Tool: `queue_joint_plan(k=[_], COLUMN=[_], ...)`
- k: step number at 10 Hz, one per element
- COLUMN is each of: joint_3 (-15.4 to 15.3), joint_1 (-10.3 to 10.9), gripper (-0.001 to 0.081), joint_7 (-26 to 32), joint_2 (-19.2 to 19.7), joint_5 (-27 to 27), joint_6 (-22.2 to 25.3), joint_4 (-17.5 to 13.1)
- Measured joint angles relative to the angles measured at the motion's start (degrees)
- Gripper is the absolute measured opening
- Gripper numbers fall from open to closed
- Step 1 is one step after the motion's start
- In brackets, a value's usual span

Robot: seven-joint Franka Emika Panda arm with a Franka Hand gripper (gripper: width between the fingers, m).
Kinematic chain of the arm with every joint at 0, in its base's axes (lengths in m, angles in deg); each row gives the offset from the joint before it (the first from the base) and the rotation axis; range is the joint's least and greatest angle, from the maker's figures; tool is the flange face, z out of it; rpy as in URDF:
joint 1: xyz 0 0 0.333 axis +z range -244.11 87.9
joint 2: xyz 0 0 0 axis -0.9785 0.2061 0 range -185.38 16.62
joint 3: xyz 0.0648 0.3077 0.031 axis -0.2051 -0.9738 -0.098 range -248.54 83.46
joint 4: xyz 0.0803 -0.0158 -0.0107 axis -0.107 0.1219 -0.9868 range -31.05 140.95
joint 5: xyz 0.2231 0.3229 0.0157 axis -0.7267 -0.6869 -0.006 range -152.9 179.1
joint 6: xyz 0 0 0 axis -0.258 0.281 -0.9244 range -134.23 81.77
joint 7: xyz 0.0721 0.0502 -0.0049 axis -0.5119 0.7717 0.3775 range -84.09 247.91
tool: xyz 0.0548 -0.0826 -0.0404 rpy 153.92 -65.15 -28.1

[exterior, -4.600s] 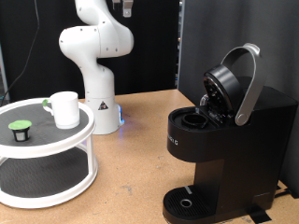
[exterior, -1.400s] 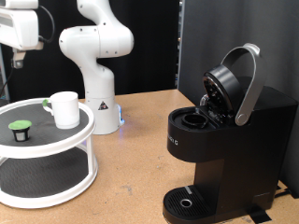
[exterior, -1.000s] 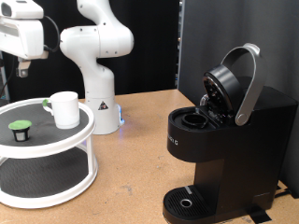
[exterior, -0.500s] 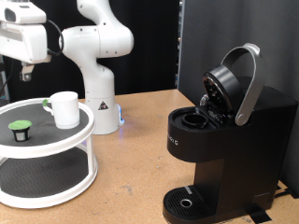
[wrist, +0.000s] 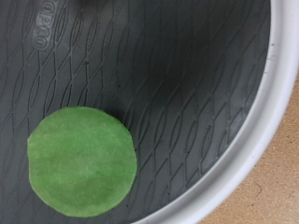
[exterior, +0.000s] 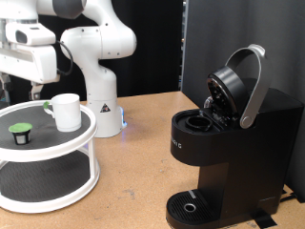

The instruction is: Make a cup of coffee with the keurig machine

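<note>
The white cup stands on the top tier of a two-tier white stand at the exterior view's left. A small dark pod with a green top sits on the same tier, left of the cup. My gripper hangs above that tier, over the pod and just left of the cup, touching nothing. The wrist view shows the pod's green top on the tier's dark mat, with no fingers in view. The black keurig machine stands at the right with its lid raised and its pod chamber empty.
The arm's white base stands behind the stand. The stand's lower tier holds nothing. The machine's round drip base is bare. A black panel rises behind the machine. The stand's white rim borders the wooden table.
The arm has come over from the top middle and lowered to the left, bringing the gripper down over the stand's top tier. Cup, pod and machine have not moved.
</note>
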Motion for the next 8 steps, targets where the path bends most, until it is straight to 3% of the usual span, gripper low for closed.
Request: queue_joint_plan(k=[5, 8], joint_3=[2.23, 2.49], joint_1=[-2.02, -3.14], gripper=[0.0806, 0.0806], joint_7=[1.03, 0.6], joint_2=[0.63, 2.87], joint_5=[4.33, 5.38], joint_6=[-7.54, -12.1], joint_4=[4.97, 6.3])
